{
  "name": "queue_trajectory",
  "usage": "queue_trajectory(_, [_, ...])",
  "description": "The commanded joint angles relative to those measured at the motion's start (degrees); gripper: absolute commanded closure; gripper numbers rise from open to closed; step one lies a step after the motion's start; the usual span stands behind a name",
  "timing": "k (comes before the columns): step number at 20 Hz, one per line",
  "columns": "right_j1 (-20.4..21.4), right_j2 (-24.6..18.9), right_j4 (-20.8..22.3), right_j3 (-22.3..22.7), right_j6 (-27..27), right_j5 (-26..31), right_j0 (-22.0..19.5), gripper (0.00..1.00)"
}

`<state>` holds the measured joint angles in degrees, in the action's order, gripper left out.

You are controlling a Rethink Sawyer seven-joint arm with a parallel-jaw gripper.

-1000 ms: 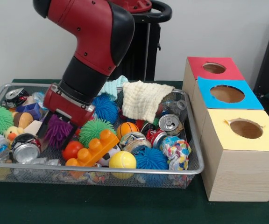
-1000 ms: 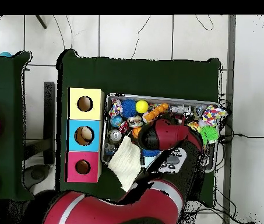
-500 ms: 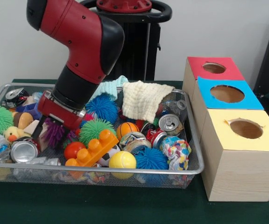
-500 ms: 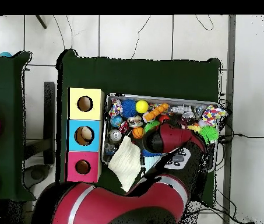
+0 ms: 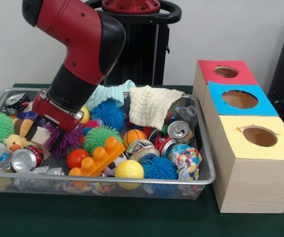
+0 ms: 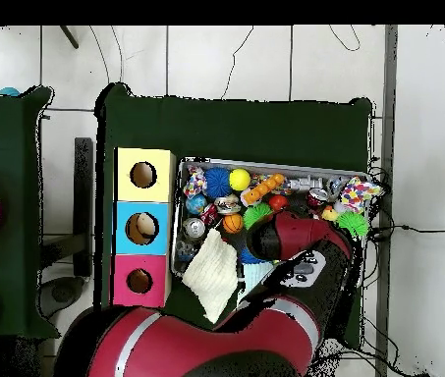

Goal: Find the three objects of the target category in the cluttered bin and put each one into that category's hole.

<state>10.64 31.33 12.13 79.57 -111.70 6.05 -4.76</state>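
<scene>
Gripper point(image 5: 53, 129) sat low in the wire bin point(image 5: 207, 163), over a purple spiky ball point(image 5: 65, 141) beside a green spiky ball point(image 5: 98, 137); jaws were open. Three holed boxes point(image 5: 253, 163) stood alongside.

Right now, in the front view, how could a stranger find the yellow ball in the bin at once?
Start at the wire bin left of the three boxes and look along its near rim. The yellow ball sits there about midway, between the orange block and a blue spiky ball. It is the only smooth, plain yellow ball at that front edge.
</scene>
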Motion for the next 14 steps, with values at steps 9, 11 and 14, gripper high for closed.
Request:
queue_trajectory(9, [-1.84, -1.87, 3.4, -2.24, -1.26, 6.5, -1.24, 0.0])
queue_trajectory(11, [-2.79, -1.78, 3.57, -2.7, -1.44, 5.58, -1.59, 0.0])
queue_trajectory(14, [-3.81, -2.95, 4.17, -3.12, -1.01, 3.43, -3.16, 0.0])
